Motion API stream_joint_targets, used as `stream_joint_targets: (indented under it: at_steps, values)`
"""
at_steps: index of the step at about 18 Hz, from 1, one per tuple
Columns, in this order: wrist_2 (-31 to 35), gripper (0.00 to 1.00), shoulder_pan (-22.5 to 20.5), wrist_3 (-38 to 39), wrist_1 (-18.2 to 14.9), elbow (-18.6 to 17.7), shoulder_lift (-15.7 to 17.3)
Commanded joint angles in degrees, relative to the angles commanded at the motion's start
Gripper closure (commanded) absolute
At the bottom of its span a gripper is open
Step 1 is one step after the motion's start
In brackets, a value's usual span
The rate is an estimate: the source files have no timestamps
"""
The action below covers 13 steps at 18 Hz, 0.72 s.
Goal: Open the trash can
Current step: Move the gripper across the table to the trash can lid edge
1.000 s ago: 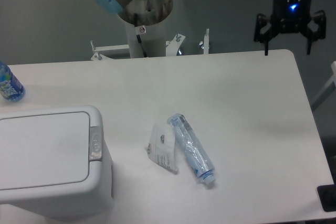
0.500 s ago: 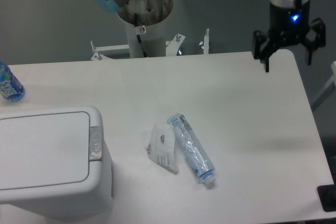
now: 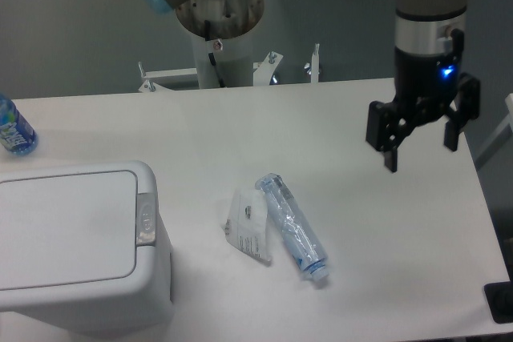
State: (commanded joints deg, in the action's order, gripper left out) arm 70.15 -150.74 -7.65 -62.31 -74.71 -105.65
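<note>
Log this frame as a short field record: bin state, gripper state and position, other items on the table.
bin: large white plastic trash can, near left corner, flat lid shut, grey push-button strip untouched
gripper: black two-finger gripper, open, empty, above the table's right side, far from the bin
centre items: crushed clear plastic bottle lying beside a flat white packet
left edge: blue-labelled bottle, partly cut off
surface: white table

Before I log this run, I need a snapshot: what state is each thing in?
trash can: upright, lid shut
gripper: open, empty, above the table's right side
clear plastic bottle: lying on its side
paper packet: lying flat against that bottle
blue bottle: upright at left edge
</note>
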Motion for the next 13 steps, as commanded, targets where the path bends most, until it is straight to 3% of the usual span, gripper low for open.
stream_joint_targets:
  at_steps: [13]
  values:
    - [-0.19, 0.00, 14.50, 9.15, 0.26, -2.28, -1.14]
